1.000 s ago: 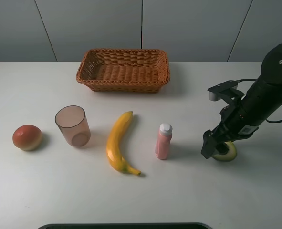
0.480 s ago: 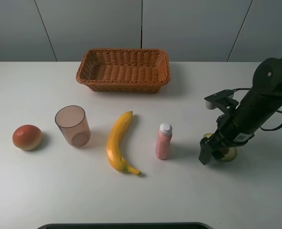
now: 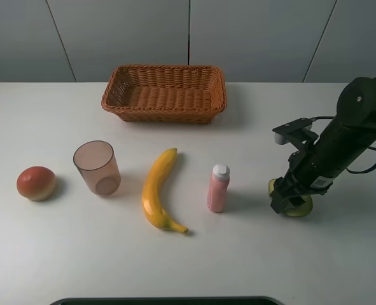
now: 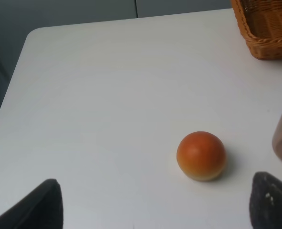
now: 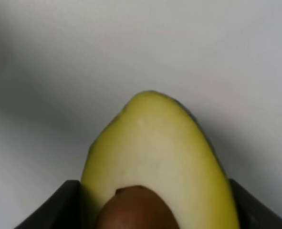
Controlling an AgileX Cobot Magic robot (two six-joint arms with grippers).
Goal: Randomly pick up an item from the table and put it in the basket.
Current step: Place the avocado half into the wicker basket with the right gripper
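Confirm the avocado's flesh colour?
Pale yellow-green on the halved avocado, around a brown pit; right wrist view shows it best.

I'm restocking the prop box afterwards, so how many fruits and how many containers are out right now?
Fruit: 3 (round orange-red fruit, banana, halved avocado)
Containers: 3 (basket, cup, pink bottle)
Total: 6
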